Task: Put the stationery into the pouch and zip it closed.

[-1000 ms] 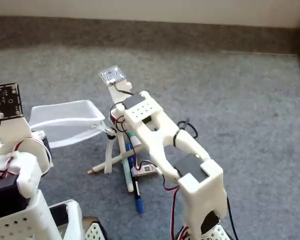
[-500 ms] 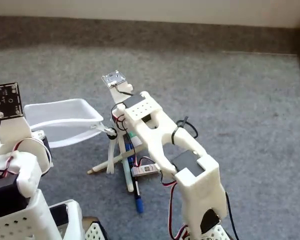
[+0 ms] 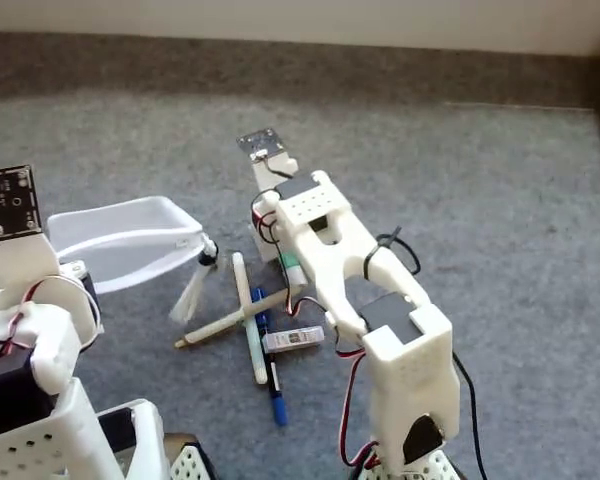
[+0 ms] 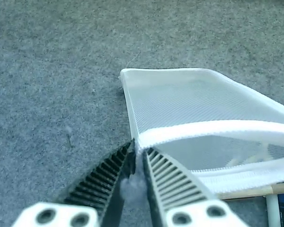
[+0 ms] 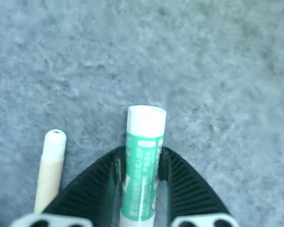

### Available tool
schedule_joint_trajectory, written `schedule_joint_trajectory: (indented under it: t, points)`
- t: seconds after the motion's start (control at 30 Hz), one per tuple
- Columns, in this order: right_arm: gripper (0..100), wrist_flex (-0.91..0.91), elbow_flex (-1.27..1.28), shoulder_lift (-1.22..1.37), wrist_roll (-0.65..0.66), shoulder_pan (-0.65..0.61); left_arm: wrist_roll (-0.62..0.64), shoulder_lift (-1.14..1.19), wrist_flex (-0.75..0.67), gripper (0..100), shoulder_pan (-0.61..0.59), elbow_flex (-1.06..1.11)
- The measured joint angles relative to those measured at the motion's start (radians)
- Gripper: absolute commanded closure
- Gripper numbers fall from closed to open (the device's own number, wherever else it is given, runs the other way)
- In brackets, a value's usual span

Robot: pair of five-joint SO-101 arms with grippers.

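Observation:
A white mesh pouch point(image 3: 120, 240) lies open-mouthed on the grey carpet at the left. My left gripper point(image 4: 137, 158) is shut on the pouch's point(image 4: 203, 104) rim at one corner. My right gripper point(image 5: 141, 153) is shut on a green-and-white tube point(image 5: 142, 161), held just above the carpet to the right of the pouch. In the high view the tube point(image 3: 293, 268) pokes out under the right arm. On the carpet lie a cream pen point(image 3: 248, 315), a wooden pencil point(image 3: 225, 327), a blue pen point(image 3: 272, 375) and a small white eraser point(image 3: 292, 340). The cream pen's tip point(image 5: 51, 158) sits beside the right gripper.
A blurred white thing point(image 3: 192, 290) hangs by the pouch's mouth near its dark zip pull point(image 3: 208, 258). The left arm's base point(image 3: 40, 400) fills the near left corner. Open carpet stretches to the right and far side.
My right arm has swung right, away from the pouch's mouth, with the green tube in it. The cream pen now lies flat, and a white thing by the pouch is in motion.

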Motion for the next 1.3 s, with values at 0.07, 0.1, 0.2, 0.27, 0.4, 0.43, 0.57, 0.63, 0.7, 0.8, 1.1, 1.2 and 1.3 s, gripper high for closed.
schedule_joint_trajectory:
  t: [0.07,0.1,0.2,0.27,0.4,0.43,0.57,0.63,0.7,0.8,1.1,1.2,1.3]
  points:
    - [83.3,0.014,-0.015,0.002,0.002,0.002,0.000,0.000,0.000,99,-0.002,0.000]
    - [83.2,0.015,-0.021,0.002,0.002,0.002,0.000,0.000,0.000,99,-0.002,0.000]
    - [83.2,0.015,-0.051,0.002,0.002,0.003,0.000,0.000,0.000,99,-0.002,0.000]
    - [83.2,0.015,-0.072,0.002,0.002,0.003,0.000,0.000,0.000,99,0.000,0.000]
    - [83.2,0.015,-0.112,0.037,0.002,0.003,0.000,0.000,0.000,99,0.000,0.000]
    - [83.2,0.015,-0.124,0.058,0.002,0.003,0.000,0.000,0.000,99,0.000,0.000]
    - [83.6,0.017,-0.190,0.143,0.002,0.003,0.000,-0.008,0.000,99,-0.003,0.017]
    - [87.1,0.026,-0.221,0.164,0.002,0.003,0.000,-0.009,0.000,99,-0.003,0.017]
    - [92.3,0.048,-0.244,0.173,0.002,0.005,0.000,-0.011,0.000,99,-0.003,0.017]
    - [98.5,0.063,-0.256,0.175,0.002,0.017,0.000,-0.009,0.000,99,-0.003,0.017]
    - [99.3,0.147,-0.292,0.178,0.002,0.018,0.000,-0.009,0.000,99,-0.003,0.017]
    - [99.3,0.193,-0.318,0.178,0.002,0.017,0.000,-0.009,0.000,99,-0.003,0.017]
    - [99.3,0.236,-0.322,0.167,0.002,0.020,0.000,-0.009,0.000,99,-0.002,0.017]
